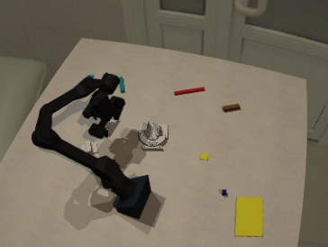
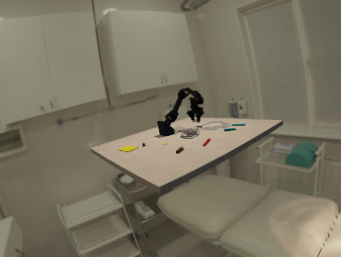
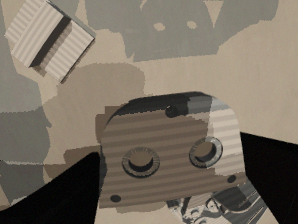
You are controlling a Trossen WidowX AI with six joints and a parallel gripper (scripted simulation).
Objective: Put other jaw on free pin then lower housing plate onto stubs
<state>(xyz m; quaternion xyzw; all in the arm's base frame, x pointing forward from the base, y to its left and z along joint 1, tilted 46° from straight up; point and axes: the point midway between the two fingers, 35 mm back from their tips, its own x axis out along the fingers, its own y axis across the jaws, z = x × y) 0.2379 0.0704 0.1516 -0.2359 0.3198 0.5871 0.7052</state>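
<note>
My gripper (image 1: 108, 121) (image 2: 196, 119) (image 3: 166, 149) is shut on the housing plate (image 3: 170, 175), a grey ribbed plate with a rounded edge and two large ringed holes. It holds the plate by its sides above the table, left of the base in the top view. The light base assembly (image 1: 153, 145) (image 2: 189, 134) stands on the table with upright pointed jaw shapes in it. Part of that assembly (image 3: 200, 212) shows beyond the plate's lower edge in the wrist view. Whether both jaws are seated and their teeth mesh is too small or hidden to tell.
A white stepped block (image 1: 90, 147) (image 3: 52, 40) lies left of the base. Two teal bars (image 1: 122, 84) (image 1: 90, 76) lie behind the arm. A red bar (image 1: 189, 91), brown block (image 1: 232, 107), small yellow square (image 1: 204, 156), blue cube (image 1: 223, 192) and yellow sheet (image 1: 249, 216) lie to the right.
</note>
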